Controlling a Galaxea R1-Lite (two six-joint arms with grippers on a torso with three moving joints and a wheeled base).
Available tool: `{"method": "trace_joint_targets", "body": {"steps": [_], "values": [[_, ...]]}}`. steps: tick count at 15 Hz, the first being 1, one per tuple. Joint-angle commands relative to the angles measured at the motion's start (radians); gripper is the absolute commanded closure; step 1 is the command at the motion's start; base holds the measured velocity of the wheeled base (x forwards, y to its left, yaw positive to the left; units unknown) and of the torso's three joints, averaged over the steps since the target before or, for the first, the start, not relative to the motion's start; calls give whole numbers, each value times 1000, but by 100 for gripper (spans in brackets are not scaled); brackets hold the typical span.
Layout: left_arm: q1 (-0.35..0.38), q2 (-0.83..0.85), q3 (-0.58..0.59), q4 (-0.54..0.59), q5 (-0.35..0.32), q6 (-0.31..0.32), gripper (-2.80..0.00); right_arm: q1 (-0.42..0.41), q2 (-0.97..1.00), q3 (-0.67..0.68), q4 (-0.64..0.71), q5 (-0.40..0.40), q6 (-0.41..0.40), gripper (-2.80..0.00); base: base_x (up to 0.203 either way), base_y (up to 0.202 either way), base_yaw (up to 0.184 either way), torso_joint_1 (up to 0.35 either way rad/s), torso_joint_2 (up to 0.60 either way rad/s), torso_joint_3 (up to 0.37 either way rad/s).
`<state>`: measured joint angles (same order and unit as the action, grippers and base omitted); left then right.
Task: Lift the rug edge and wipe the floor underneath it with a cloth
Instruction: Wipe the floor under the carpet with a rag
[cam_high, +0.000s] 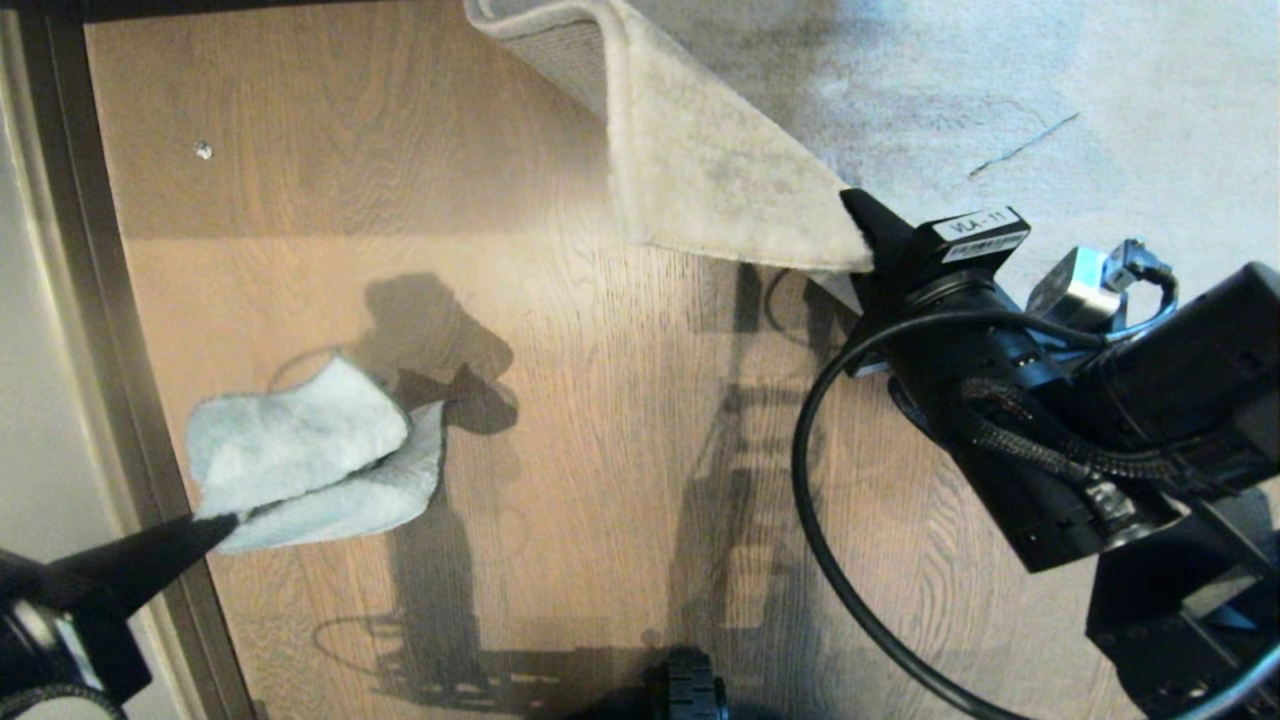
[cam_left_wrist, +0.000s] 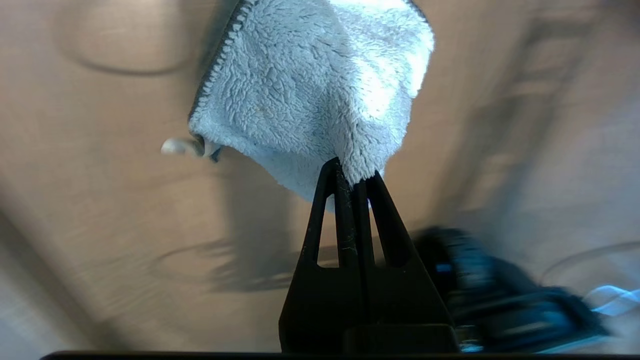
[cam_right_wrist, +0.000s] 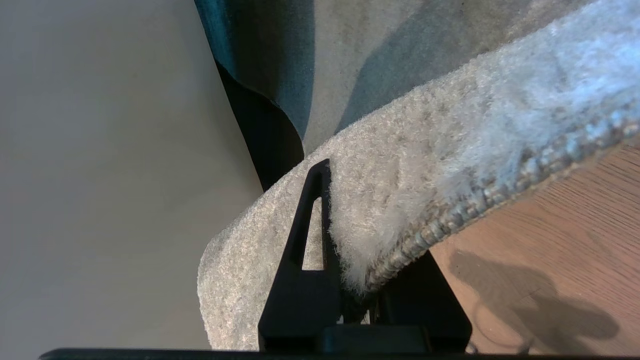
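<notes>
Left gripper (cam_high: 222, 522): my jaws are pinched tight on a corner of the cloth (cam_high: 315, 455), low at my left side, over the dark baseboard strip (cam_high: 120, 400) and the edge of the floor (cam_high: 560, 440).
Left gripper, wrist view (cam_left_wrist: 350, 172): the two black fingers (cam_left_wrist: 334, 210) meet on a tuft of the pale grey-blue microfibre; the cloth (cam_left_wrist: 320, 90) hangs away from the tips, with a stitched hem along one side.
Cloth: bunched and folded over itself, throwing a shadow on the planks beyond it; whether it touches the wood I cannot tell.
Right gripper (cam_high: 868, 232): my jaws are clamped on the rug edge (cam_high: 700, 170), holding it up off the floor.
Right gripper, wrist view (cam_right_wrist: 345, 235): one finger (cam_right_wrist: 310, 225) lies on the pile side, the other is hidden under the woven border; the rug edge (cam_right_wrist: 450, 175) is between them.
Rug edge: raised and curled back, so the pile faces me and a strip of woven backing (cam_high: 560, 45) shows at the far end; the rest of the rug (cam_high: 1000, 90) lies flat to my right.
Floor: bare wood-grain planks between the cloth and the lifted edge, crossed by my arms' shadows, with a small pale speck (cam_high: 204, 150) far left.
</notes>
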<state>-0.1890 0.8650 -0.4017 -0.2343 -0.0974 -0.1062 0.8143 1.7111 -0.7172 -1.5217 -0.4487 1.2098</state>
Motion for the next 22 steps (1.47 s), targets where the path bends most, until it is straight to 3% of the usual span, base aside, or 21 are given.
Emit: {"method": "trace_joint_targets", "body": {"steps": [1,5,7,9,14,22], "values": [[-117,148,-51,-42,53,-49,0,0,3,-1,-48,-2,7,0,0,0,0,0,0,0],[-367,325,-170,-97,236,-211,0,-12,16,-37,-48,-3,-9,0,0,0,0,0,0,0],[-463,430,-239,-130,347,-314,0,-18,18,-42,-48,-2,-12,0,0,0,0,0,0,0],[-524,523,-304,-166,418,-400,0,-20,24,-42,-48,-4,-13,0,0,0,0,0,0,0],[-546,683,-405,-245,466,-555,0,-44,22,-42,-48,-2,-13,0,0,0,0,0,0,0],[-523,862,-635,-249,552,-686,0,-60,25,-42,-48,-4,-13,0,0,0,0,0,0,0]]}}
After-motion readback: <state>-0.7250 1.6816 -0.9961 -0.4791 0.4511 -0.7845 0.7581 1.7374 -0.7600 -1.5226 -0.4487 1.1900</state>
